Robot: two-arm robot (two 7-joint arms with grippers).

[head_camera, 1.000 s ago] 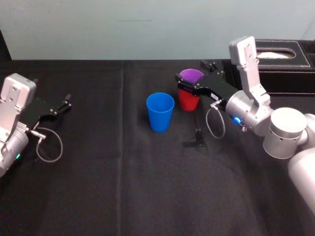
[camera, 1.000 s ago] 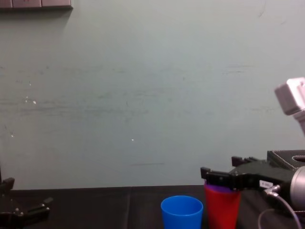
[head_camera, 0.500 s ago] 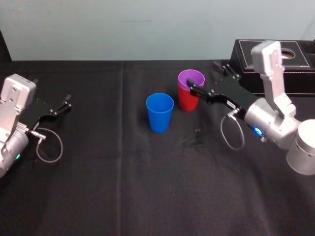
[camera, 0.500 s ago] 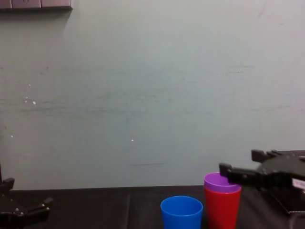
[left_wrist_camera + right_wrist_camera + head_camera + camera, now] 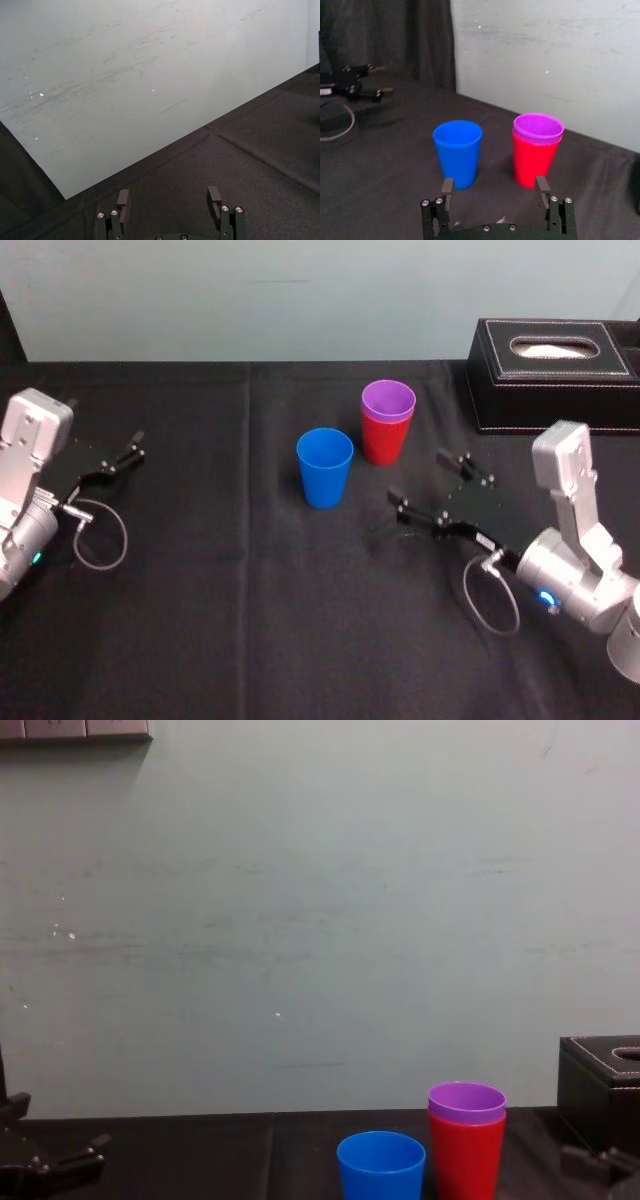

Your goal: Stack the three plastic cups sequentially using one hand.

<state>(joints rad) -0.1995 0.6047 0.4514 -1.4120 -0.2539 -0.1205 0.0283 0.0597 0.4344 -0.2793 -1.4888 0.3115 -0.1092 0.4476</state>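
The right claw (image 5: 416, 474), released and empty, sits lower right. The blue cup (image 5: 325, 468) stands upright at centre, up-left of it, beside the purple cup (image 5: 388, 400) nested in the red cup (image 5: 383, 445). The left claw (image 5: 133, 448), also released, lies farther off.

There were three plastic cups: one blue cup (image 5: 325, 468), one purple cup (image 5: 388, 400) and one red cup (image 5: 383, 444). There was one black tissue box (image 5: 553, 374), and two grippers: left gripper (image 5: 137, 446), right gripper (image 5: 420, 476).

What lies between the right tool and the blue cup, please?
Only bare black cloth separates the open right tool from the blue cup, as the head view shows.
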